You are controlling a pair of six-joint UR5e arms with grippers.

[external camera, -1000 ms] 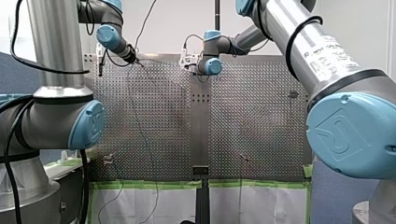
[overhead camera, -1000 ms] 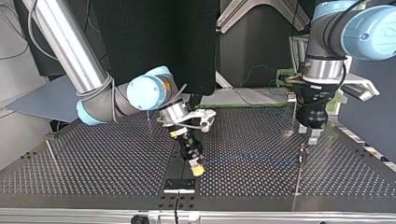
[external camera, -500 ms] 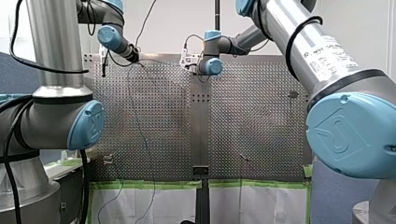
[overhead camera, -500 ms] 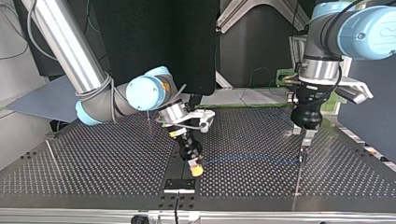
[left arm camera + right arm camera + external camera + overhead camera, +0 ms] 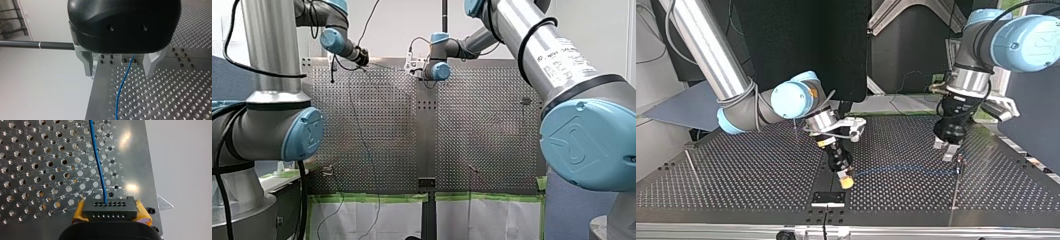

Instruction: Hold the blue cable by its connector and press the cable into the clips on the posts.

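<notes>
A thin blue cable (image 5: pixel 906 171) lies low over the perforated table (image 5: pixel 736 175), running from its black connector (image 5: pixel 110 208) toward a thin post (image 5: pixel 959 162) at the top view's right. My right gripper (image 5: pixel 847 181) is shut on the connector, its yellow pads (image 5: pixel 78 211) pressed on both sides, and the cable (image 5: pixel 96 157) leads straight ahead of it. My left gripper (image 5: pixel 944 150) hovers just beside that post, open. Seen from the left wrist, the cable (image 5: pixel 121 87) passes below and between the metal fingers (image 5: pixel 88 62), touching neither of them.
More thin posts stand on the table, one (image 5: pixel 794 126) behind my right arm and one (image 5: pixel 691 167) at the top view's left. A black plate (image 5: pixel 828 198) lies at the near edge below my right gripper. A black rod (image 5: pixel 37 45) juts past the table's edge.
In the top view my left arm has swung leftward and turned its wrist, carrying its open gripper from behind the post to beside it. My right arm and the connector stay still.
</notes>
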